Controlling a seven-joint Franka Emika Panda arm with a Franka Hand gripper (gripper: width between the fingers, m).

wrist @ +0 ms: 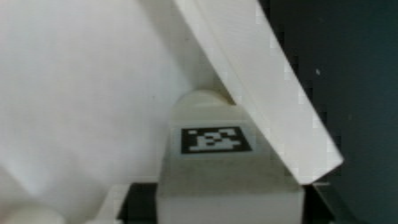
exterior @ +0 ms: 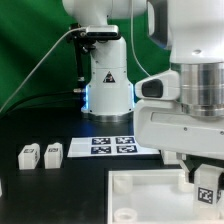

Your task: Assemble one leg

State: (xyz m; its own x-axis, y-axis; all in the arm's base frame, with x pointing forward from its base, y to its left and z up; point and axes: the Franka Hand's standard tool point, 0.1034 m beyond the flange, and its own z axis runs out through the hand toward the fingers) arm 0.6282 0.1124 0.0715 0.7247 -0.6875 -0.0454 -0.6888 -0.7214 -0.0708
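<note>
My gripper [exterior: 203, 176] is shut on a leg [exterior: 209, 190], a small white block with a marker tag, and holds it over the right part of the large white tray-like piece [exterior: 140, 192]. In the wrist view the leg [wrist: 217, 150] sits between my dark fingers [wrist: 150, 205], tag facing the camera, its far end against the tray's raised rim [wrist: 263, 75]. The gripper [wrist: 221, 208] shows only at the picture's edge. Two more legs [exterior: 29, 155] [exterior: 52, 152] lie on the black table at the exterior view's left.
The marker board [exterior: 110, 148] lies on the table in front of the robot base [exterior: 107, 80]. A cable hangs from the base toward the exterior view's left. The tray's flat white face [wrist: 89, 90] fills much of the wrist view.
</note>
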